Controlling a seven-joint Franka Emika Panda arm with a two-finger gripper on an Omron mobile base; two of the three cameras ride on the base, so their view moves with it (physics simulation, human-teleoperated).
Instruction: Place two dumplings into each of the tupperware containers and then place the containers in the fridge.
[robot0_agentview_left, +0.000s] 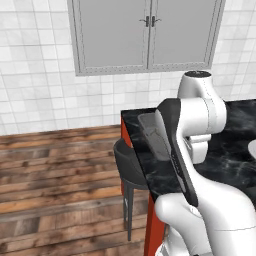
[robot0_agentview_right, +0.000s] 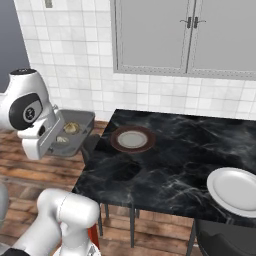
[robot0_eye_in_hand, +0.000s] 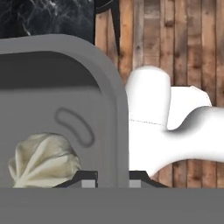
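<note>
Black marble-patterned table (robot0_agentview_right: 170, 165) taken as landmark; it stands on a brown wood-plank floor (robot0_agentview_left: 55, 170) against a white tiled wall (robot0_agentview_left: 40, 75), with a grey double-door wall cabinet (robot0_agentview_right: 192, 35) above its far side. On the table: a brown-rimmed round plate (robot0_agentview_right: 132, 139) toward the far-left part, a round white plate (robot0_agentview_right: 235, 190) at the near-right edge. A dark stool or chair (robot0_agentview_left: 131, 172) sits beside the table's left edge, and red panelling (robot0_agentview_left: 154, 230) shows below the tabletop in the left base view. The dark grey tupperware container (robot0_agentview_right: 70, 134) is off the table, held in the air just left of its far-left corner, above the floor. The gripper (robot0_eye_in_hand: 113, 178) is clamped on the container's rim: in the hand view 1 fingertip sits inside the wall and 1 outside, jaws nearly together on the thin rim. The right base view shows 2 dumplings (robot0_agentview_right: 70, 128) lying in the container, 1 toward the far end and 1 nearer the hand; the hand view shows 1 dumpling close up, pale and pleated, resting on the container floor beside an oval embossed mark, with plank floor and a corner of the table beyond the rim. In the left base view the arm covers much of the table; a sliver of the white plate shows at the right edge.
</note>
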